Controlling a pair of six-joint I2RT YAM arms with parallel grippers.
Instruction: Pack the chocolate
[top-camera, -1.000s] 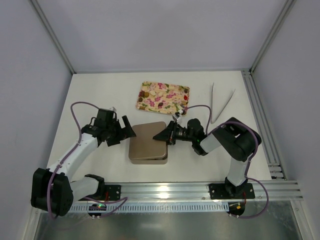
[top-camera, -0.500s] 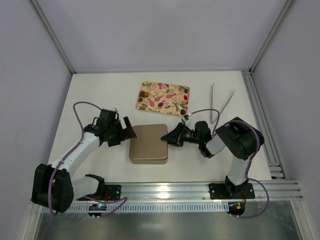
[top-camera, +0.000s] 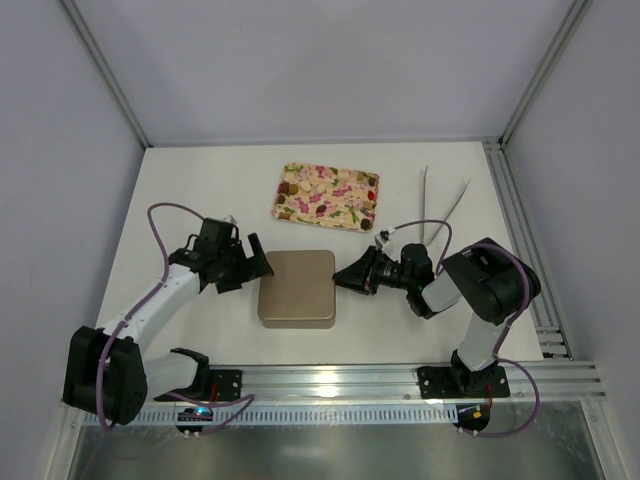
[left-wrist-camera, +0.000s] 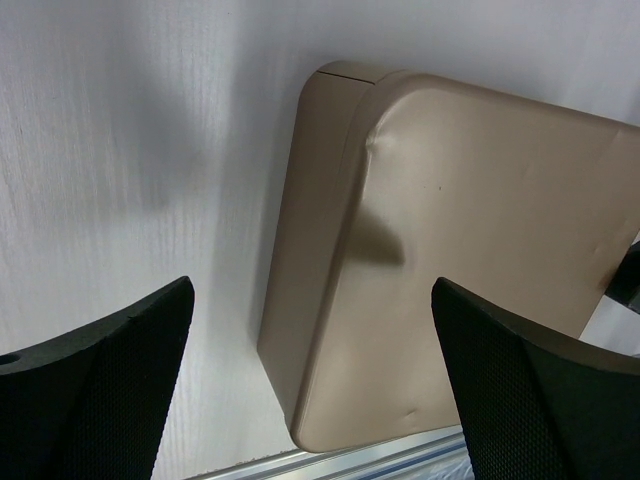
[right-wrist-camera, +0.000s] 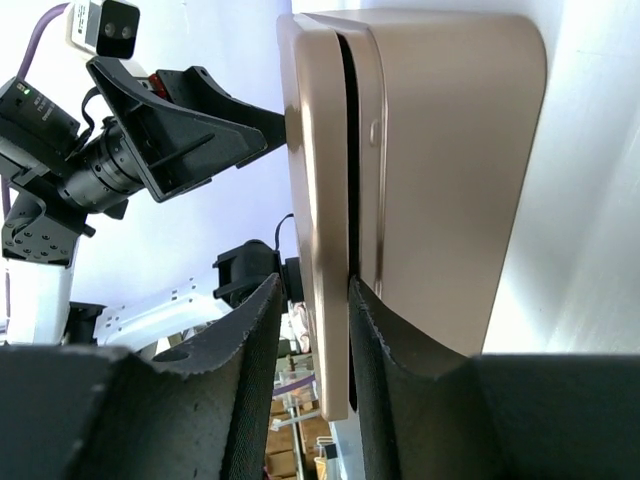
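Note:
The square brown box (top-camera: 297, 288) sits mid-table with its lid on top. My right gripper (top-camera: 340, 277) is at the box's right edge. In the right wrist view (right-wrist-camera: 313, 282) its fingers straddle the lid's edge (right-wrist-camera: 315, 150), with a dark gap between lid and base (right-wrist-camera: 450, 150). My left gripper (top-camera: 262, 262) is open and empty at the box's left side. In the left wrist view (left-wrist-camera: 312, 290) the box (left-wrist-camera: 480, 230) lies between its spread fingers. Small round chocolates (top-camera: 318, 184) lie on the flower-print tray (top-camera: 372, 182) at the back and are hard to tell from the print.
White tongs (top-camera: 440, 205) lie at the back right, beyond my right arm. An aluminium rail (top-camera: 400, 380) runs along the near table edge. Frame posts and grey walls close in the sides and back.
My right gripper has drawn back to the right, from over the box to its right edge. The lid now sits squarer over the base. My left gripper has barely moved.

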